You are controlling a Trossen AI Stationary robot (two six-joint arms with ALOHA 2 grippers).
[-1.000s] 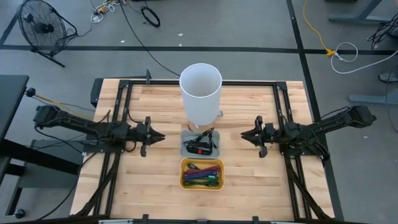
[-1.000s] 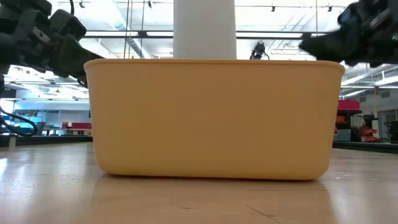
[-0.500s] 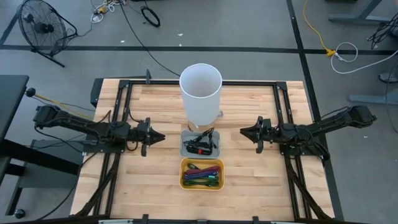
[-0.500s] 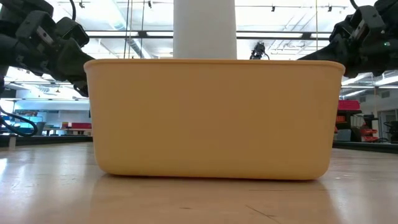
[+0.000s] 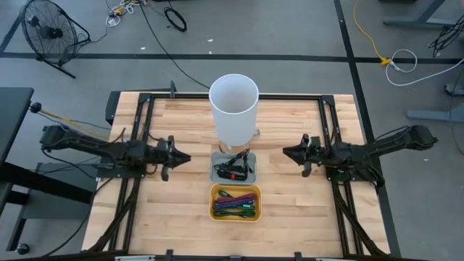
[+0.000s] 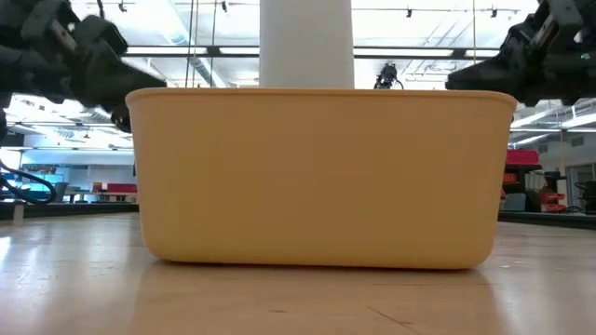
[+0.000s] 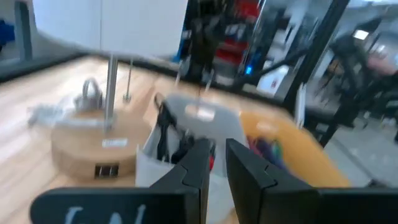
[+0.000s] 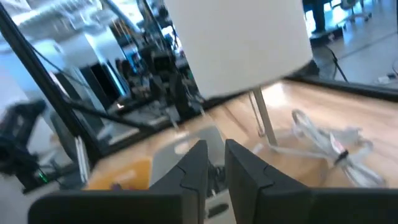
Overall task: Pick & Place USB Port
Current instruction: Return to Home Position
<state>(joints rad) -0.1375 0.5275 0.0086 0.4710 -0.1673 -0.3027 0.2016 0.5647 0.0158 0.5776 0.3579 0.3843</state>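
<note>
Between the two pairs of fingers, close to the line from tip to tip, stands the gray bin point(image 5: 214, 175). This is the relation that matters: both arms point their tips at it from opposite sides, raised above the bench point(image 5: 167, 210) and apart from the bin. The left fingers point(image 5: 181, 156) are drawn close together, with only a narrow slit between them in the left wrist view, and they hold nothing. The right fingers point(image 5: 291, 153) show the same narrow slit and are also empty. The left tips seem a little nearer to the gray bin than the right tips. Inside it lie the black charger cables point(image 5: 233, 168), a loose dark tangle with a small red spot. Just beside it, off to one side of the tip-to-tip line, is the yellow bin point(image 5: 212, 204), a smooth box with rounded corners, its long side parallel to that line. The coloured cables point(image 5: 235, 204) in it, purple and green among them, lie mostly along this long axis. On the other side of the gray bin rises a tall white cylinder point(image 5: 233, 101) on a round wooden base point(image 7: 87, 146). Both kinds of cable lie in their bins, so I judge the sorting is done and each arm only needs to draw straight back.
</note>
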